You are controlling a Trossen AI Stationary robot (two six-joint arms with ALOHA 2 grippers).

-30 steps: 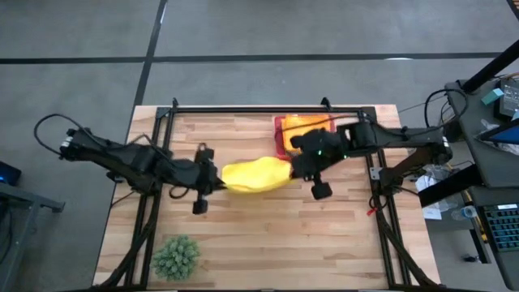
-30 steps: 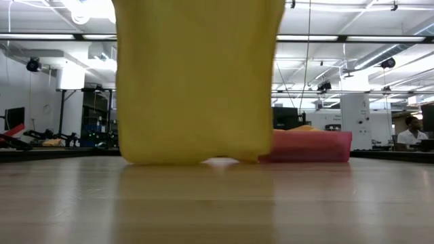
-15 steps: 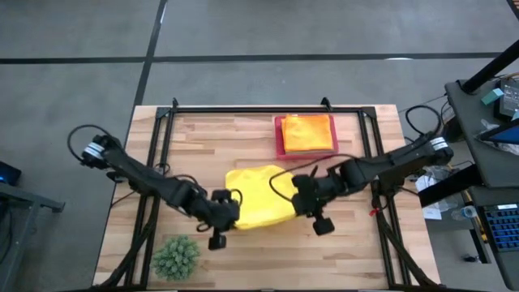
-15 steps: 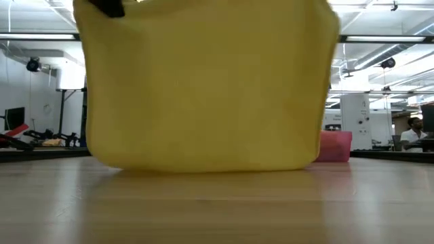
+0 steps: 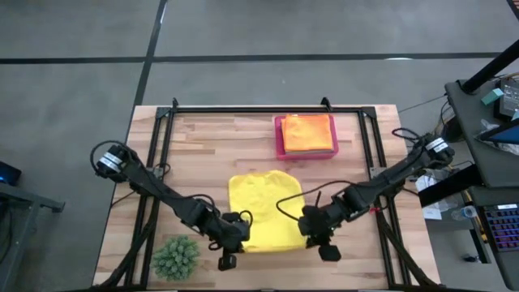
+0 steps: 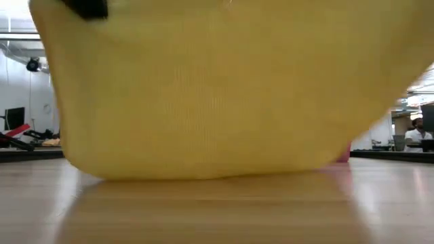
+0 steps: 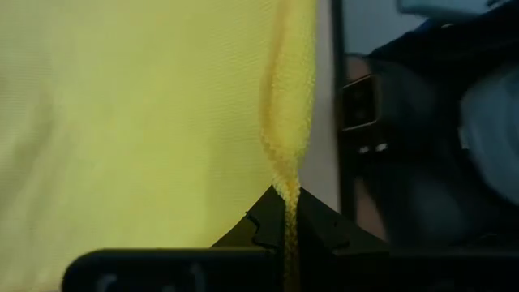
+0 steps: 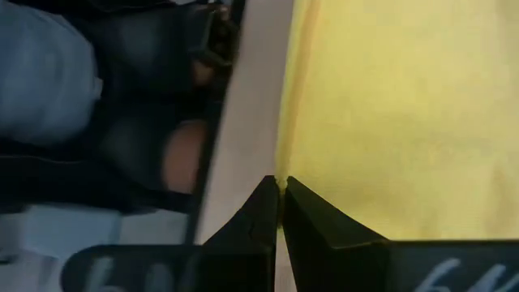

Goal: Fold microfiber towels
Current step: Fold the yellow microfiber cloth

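Observation:
A yellow microfiber towel [image 5: 266,207] lies spread out on the wooden table's near middle. Its far part rests on the wood and its near edge is raised between my two grippers. My left gripper [image 5: 237,238] is shut on the towel's near left corner. My right gripper [image 5: 310,235] is shut on its near right corner. In the low view the towel [image 6: 217,88] fills nearly the whole picture and its lower part touches the table. An orange towel [image 5: 308,131] lies in the pink tray [image 5: 280,138]. The other towels are out of view. My left gripper pinches the towel's near left corner [image 7: 285,191] between its two fingers, at the hem. The cloth runs away from the fingers toward the table's far edge. My right gripper pinches the towel's near right corner [image 8: 281,180] between its two fingers, at the hem. The cloth is drawn fairly flat between the two grippers.
The pink tray stands at the far middle-right, and a sliver of it shows in the low view [image 6: 344,154]. A spiky green plant ball [image 5: 176,258] sits at the near left, close to my left arm. A black frame borders the table.
Both grippers have gone toward the table's near edge, still shut on the yellow towel. The towel hung down spread open between them near the tray. It is now drawn out flat, its far part laid on the wood and its near edge carried forward.

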